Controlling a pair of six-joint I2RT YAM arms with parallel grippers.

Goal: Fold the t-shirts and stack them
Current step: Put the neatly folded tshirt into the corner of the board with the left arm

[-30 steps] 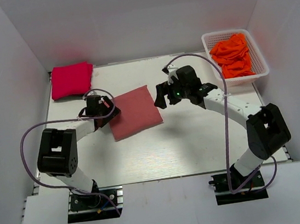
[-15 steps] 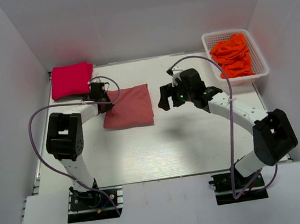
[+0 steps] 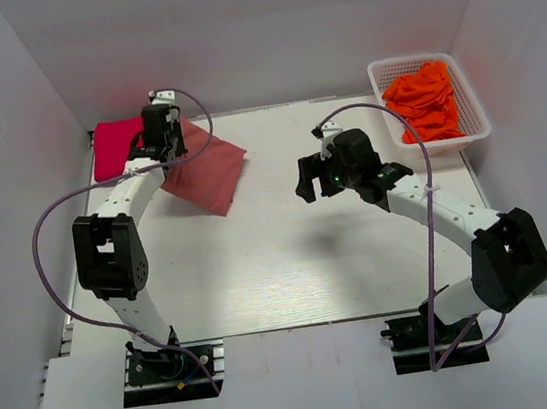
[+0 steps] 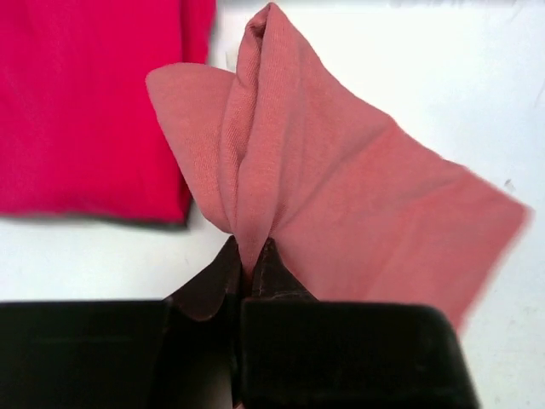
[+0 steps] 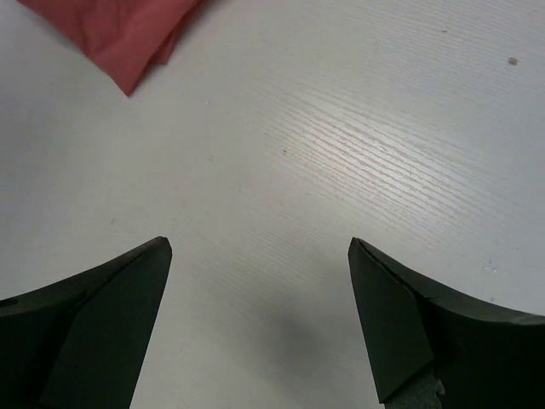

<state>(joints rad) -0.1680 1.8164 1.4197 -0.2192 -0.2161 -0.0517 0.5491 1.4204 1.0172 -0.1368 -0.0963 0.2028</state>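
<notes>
The folded salmon-pink t-shirt (image 3: 206, 170) (image 4: 341, 187) hangs tilted at the back left, pinched at its edge by my left gripper (image 3: 161, 144) (image 4: 249, 256), which is shut on it. Just behind and to its left, the folded crimson-pink t-shirt (image 3: 113, 148) (image 4: 85, 102) lies flat on the table. Orange t-shirts (image 3: 425, 101) are heaped in the basket at the back right. My right gripper (image 3: 311, 181) (image 5: 260, 247) hovers open over bare table at centre right, with only a corner of the salmon shirt (image 5: 128, 34) showing at the upper left of its view.
A white plastic basket (image 3: 475, 127) stands at the back right corner. White walls enclose the table (image 3: 291, 263) on the left, back and right. Purple cables loop beside both arms.
My left gripper closed on the salmon-pink t-shirt and carried it from the table's middle back and left, up to the crimson one. The right gripper drifted slightly right, still open.
</notes>
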